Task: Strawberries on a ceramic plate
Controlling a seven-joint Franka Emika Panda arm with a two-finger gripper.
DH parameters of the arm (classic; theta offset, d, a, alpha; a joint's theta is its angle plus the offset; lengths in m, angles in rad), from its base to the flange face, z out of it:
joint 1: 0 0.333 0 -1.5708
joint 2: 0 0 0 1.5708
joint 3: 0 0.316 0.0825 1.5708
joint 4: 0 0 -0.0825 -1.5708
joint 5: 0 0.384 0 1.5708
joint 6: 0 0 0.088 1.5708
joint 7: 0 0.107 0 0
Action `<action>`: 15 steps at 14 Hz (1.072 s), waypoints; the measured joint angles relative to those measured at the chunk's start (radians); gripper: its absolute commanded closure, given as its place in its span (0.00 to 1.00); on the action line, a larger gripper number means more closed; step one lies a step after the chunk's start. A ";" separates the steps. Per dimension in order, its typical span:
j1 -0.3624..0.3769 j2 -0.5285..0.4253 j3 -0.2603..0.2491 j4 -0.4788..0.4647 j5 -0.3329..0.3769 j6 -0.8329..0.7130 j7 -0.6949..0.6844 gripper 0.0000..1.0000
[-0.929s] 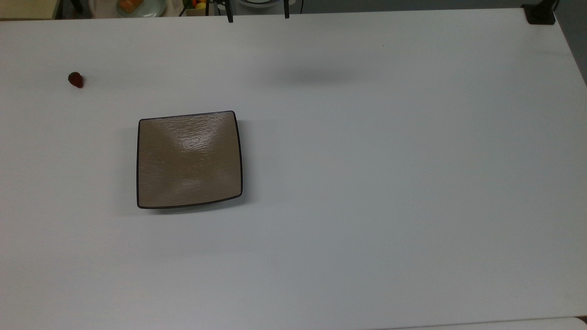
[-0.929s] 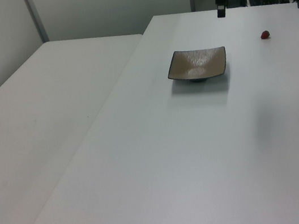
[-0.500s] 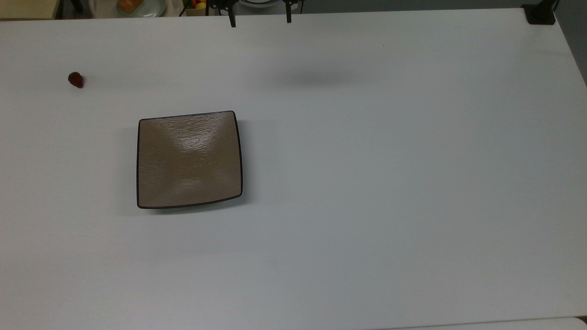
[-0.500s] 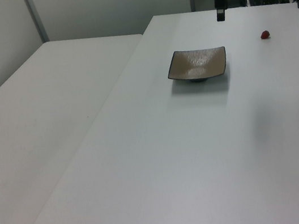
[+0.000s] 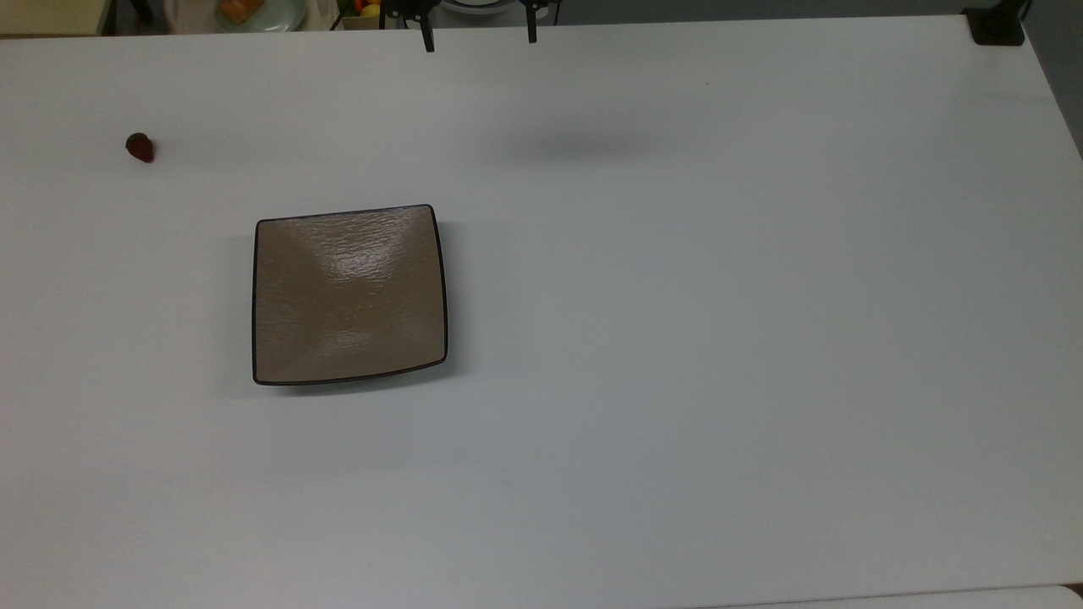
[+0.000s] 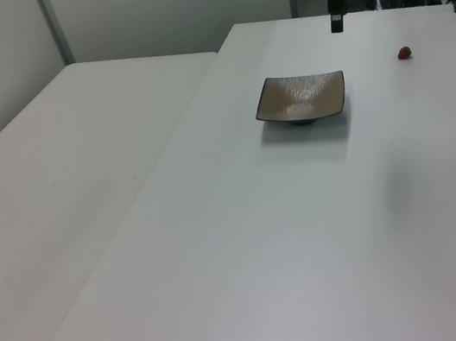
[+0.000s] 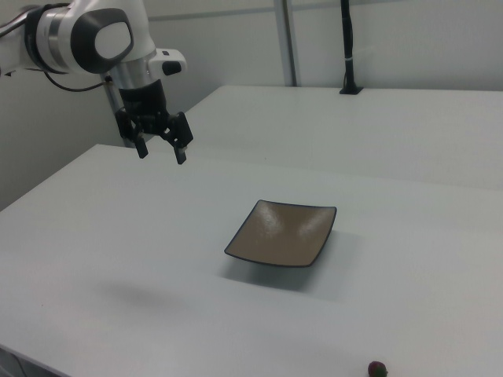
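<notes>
On the table (image 5: 677,338), strawberry (image 5: 140,147) dark end up-left in top view.

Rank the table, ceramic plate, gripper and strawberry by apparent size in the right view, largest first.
1. Table
2. Ceramic plate
3. Gripper, hanging open above the table; its height and distance from the camera differ from the plate's, so this rank is unsure
4. Strawberry, by far the smallest

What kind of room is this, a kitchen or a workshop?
Most likely a robotics lab. A robot arm with a pincer hangs above a plain white table that holds just a ceramic plate and one strawberry. A camera post stands on the neighbouring table.
</notes>
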 measured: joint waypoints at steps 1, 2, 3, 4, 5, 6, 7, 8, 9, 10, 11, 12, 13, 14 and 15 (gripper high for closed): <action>-0.004 0.001 0.000 0.000 0.000 0.000 -0.026 0.00; -0.011 0.001 0.000 0.000 0.000 0.000 -0.047 0.00; -0.020 0.002 0.000 0.000 0.000 0.000 -0.076 0.00; -0.031 0.002 0.000 0.000 0.000 0.000 -0.113 0.00; -0.043 0.002 0.000 0.000 0.000 0.000 -0.157 0.00; -0.057 0.002 -0.001 0.000 0.000 0.000 -0.205 0.00; -0.073 0.002 -0.001 0.000 0.000 0.000 -0.258 0.00; -0.090 0.002 -0.002 0.000 0.000 0.000 -0.318 0.00; -0.113 0.002 -0.002 0.000 0.000 0.000 -0.392 0.00; -0.129 0.002 -0.003 0.000 0.000 0.000 -0.431 0.00; -0.158 0.003 -0.005 0.000 0.000 0.000 -0.480 0.00; -0.182 0.003 -0.006 0.000 0.000 0.000 -0.514 0.00; -0.218 0.004 -0.008 -0.001 0.000 0.000 -0.559 0.00; -0.244 0.005 -0.009 -0.001 0.000 0.000 -0.590 0.00; -0.285 0.007 -0.010 -0.001 0.000 0.000 -0.633 0.00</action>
